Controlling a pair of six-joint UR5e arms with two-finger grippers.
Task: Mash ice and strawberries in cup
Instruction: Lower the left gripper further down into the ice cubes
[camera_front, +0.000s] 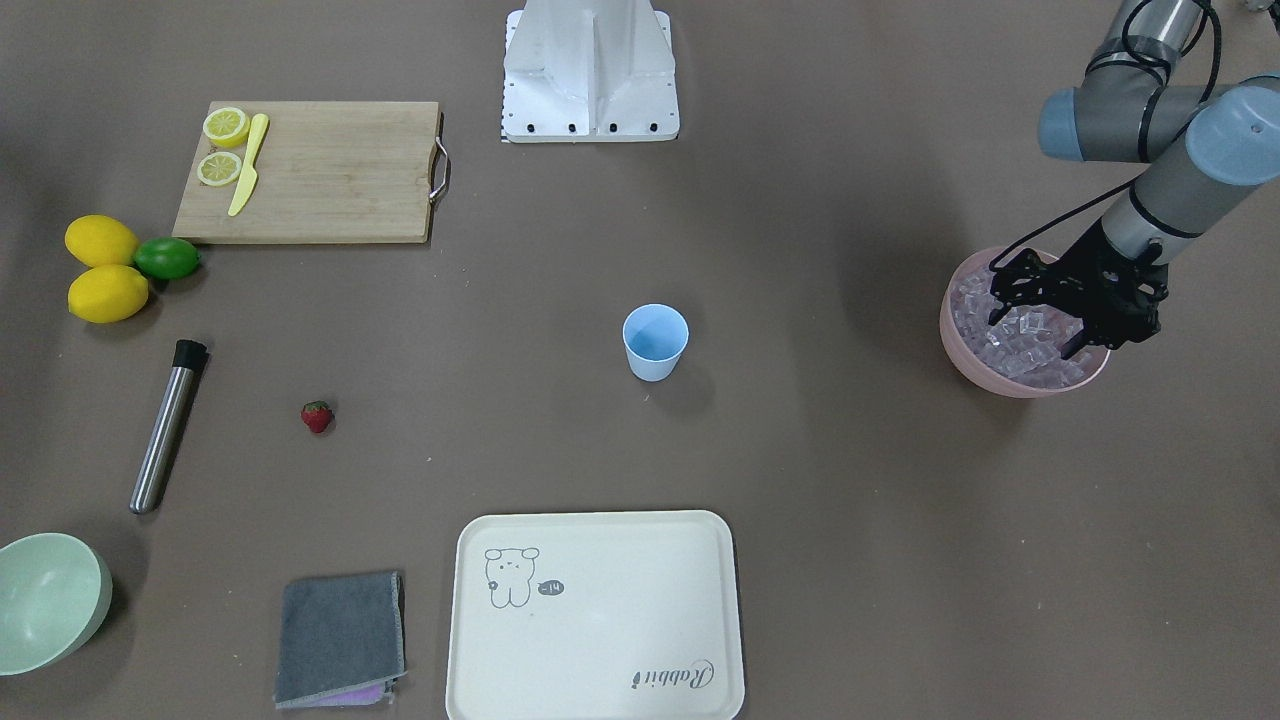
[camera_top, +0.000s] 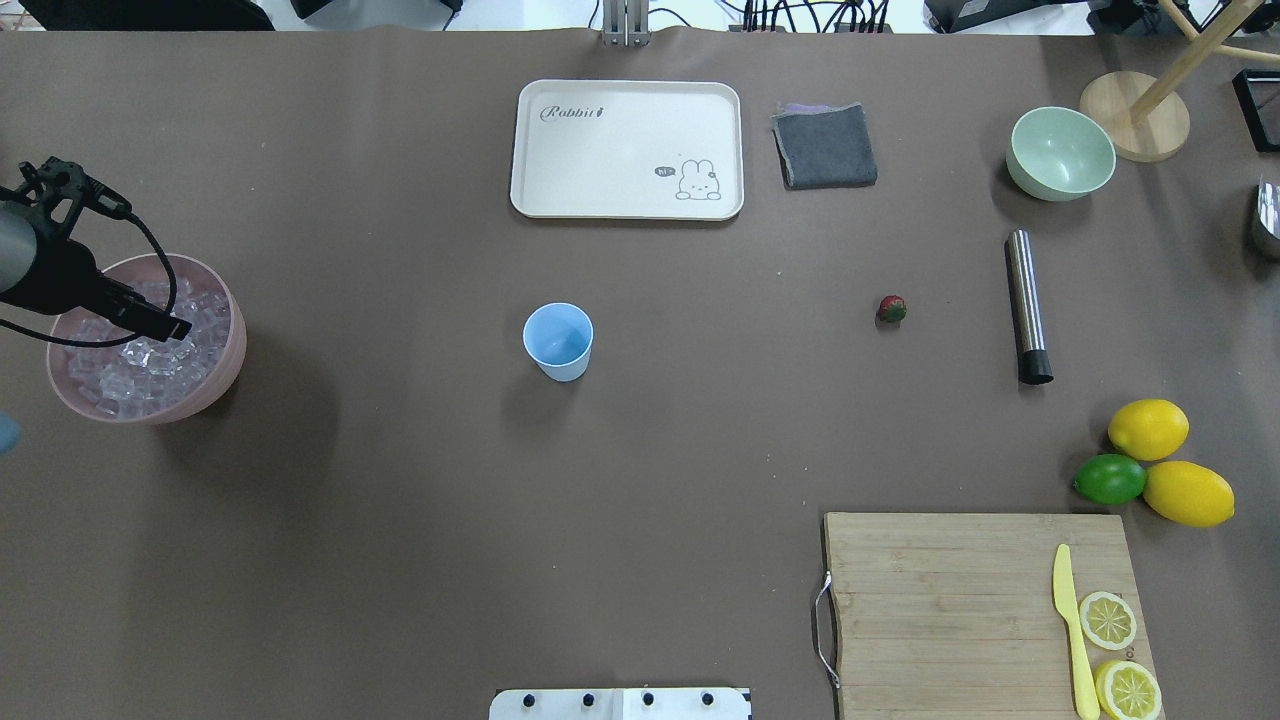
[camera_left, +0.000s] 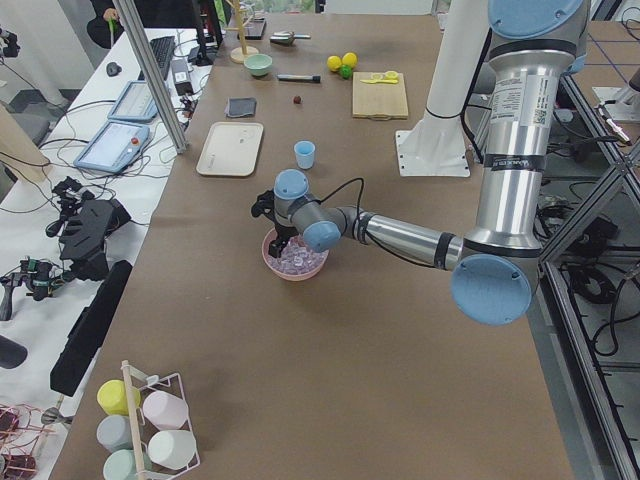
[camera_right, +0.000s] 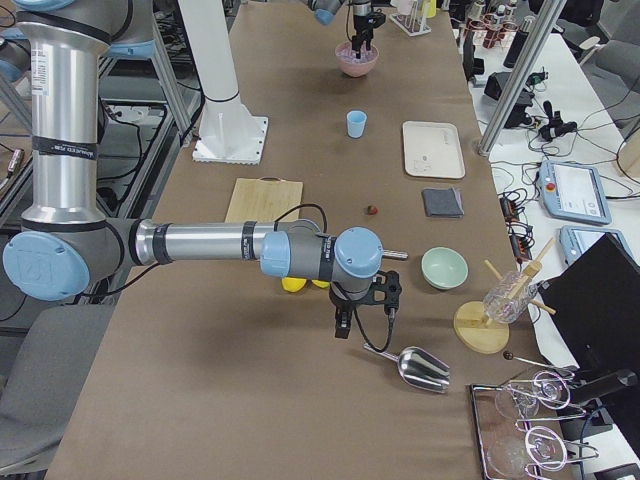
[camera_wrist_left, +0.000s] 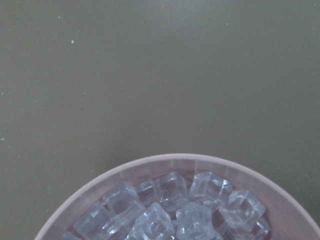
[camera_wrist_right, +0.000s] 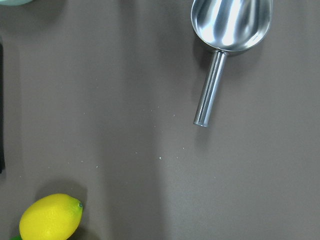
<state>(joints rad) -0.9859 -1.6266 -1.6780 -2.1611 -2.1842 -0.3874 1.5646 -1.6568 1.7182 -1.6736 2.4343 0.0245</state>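
The light blue cup (camera_top: 558, 340) stands upright near the table's middle, and it looks empty in the front view (camera_front: 655, 340). The ice (camera_front: 1030, 335) fills a pink bowl (camera_front: 1000, 378) at the table's left end. My left gripper (camera_front: 1035, 335) reaches down into that bowl, open, its fingertips above the cubes. The strawberry (camera_top: 892, 309) lies alone on the table, right of the cup. My right gripper (camera_right: 362, 318) shows only in the exterior right view, hanging over the table near the lemons; it is open.
A metal scoop (camera_wrist_right: 230, 22) lies below the right wrist. A steel muddler (camera_top: 1027, 305), a pale green bowl (camera_top: 1060, 152), a grey cloth (camera_top: 824, 146) and a cream tray (camera_top: 627, 148) lie at the far side. Lemons, a lime (camera_top: 1108, 479) and a cutting board (camera_top: 950, 600) are at near right.
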